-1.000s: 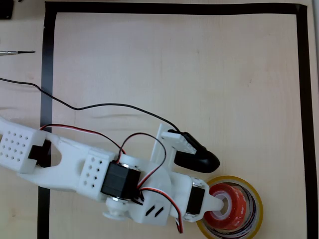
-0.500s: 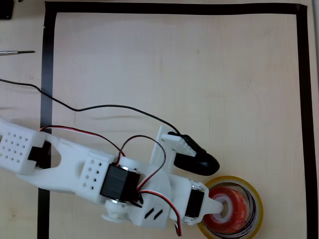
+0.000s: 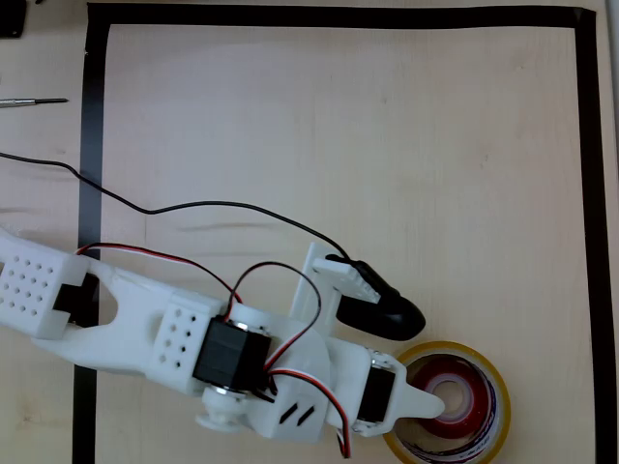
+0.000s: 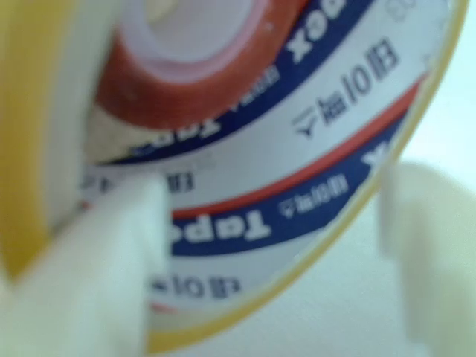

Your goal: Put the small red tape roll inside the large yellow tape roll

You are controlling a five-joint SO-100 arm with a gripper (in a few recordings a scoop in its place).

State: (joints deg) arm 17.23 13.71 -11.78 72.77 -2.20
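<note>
On the pale wooden table (image 3: pixel 338 135), edged with black tape (image 3: pixel 338 15), the white arm (image 3: pixel 174 329) reaches to the large yellow tape roll (image 3: pixel 495 382) at lower right in the overhead view, the small red tape roll (image 3: pixel 459 394) lying inside it, while the gripper (image 3: pixel 426 398) stands parted, both fingers above the yellow ring

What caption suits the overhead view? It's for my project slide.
White arm's gripper reaches over the yellow tape roll, red roll lying inside it.

Small red tape roll (image 3: pixel 459 401) inside large yellow tape roll (image 3: pixel 496 380), table's (image 3: pixel 338 126) lower right.
</note>
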